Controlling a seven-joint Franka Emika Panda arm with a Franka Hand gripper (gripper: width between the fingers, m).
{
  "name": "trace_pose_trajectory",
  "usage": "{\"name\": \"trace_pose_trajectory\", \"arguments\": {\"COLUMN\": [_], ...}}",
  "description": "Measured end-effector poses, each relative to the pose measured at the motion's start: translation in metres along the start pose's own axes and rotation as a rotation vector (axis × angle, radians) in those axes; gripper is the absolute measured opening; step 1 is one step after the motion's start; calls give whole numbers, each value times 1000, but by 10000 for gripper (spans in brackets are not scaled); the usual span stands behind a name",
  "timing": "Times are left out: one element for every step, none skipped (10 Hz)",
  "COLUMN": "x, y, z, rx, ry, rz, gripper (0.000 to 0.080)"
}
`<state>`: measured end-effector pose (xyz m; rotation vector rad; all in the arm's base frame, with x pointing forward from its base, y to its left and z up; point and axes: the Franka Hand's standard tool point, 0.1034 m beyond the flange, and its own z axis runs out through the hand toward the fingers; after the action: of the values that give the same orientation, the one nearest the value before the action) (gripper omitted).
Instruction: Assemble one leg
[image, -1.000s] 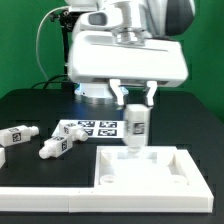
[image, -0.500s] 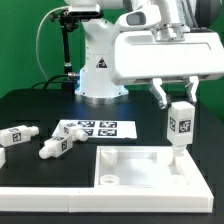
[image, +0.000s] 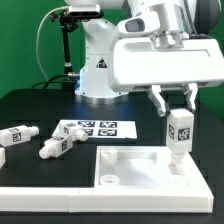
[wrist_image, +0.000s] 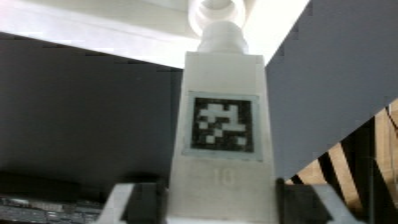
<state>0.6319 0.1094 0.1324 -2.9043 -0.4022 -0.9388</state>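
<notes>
The leg (image: 180, 132) in the pincer (image: 176, 108) hangs over the panel's (image: 140, 176) corner at the exterior view's right. Two other legs (image: 58, 146) lie at that view's left of the marker board (image: 88, 129).

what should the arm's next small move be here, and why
Probably lower the leg straight down: the gripper holds it upright with its narrow tip over the white panel's far corner on the exterior view's right, seemingly not seated yet.

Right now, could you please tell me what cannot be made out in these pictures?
- Exterior view: whether the short white plastic leg held by the claw touches the large flat white panel; too small to tell.
- Wrist view: the leg's tip, blurred.
</notes>
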Motion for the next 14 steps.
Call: {"name": "trace_pose_trajectory", "arguments": {"x": [-1, -6, -10, -15, -21, -21, -24, -28, -29, -29, -29, -30, -30, -29], "y": [0, 0, -1, 3, 8, 7, 7, 7, 6, 6, 5, 5, 3, 1], "z": [5, 9, 12, 17, 20, 20, 21, 24, 26, 26, 26, 26, 26, 26], "rx": [2, 3, 2, -1, -4, -3, -4, -3, -6, -17, -28, -30, -29, -26], "ry": [-3, -11, -9, -15, -23, -25, -27, -33, -28, -5, 20, 24, 25, 22], "rz": [2, 4, 5, 3, 11, 11, 12, 14, 14, 12, 9, 9, 13, 11], "gripper": [284, 284, 284, 284, 284, 284, 284, 284, 284, 284, 284, 284, 284, 284]}}
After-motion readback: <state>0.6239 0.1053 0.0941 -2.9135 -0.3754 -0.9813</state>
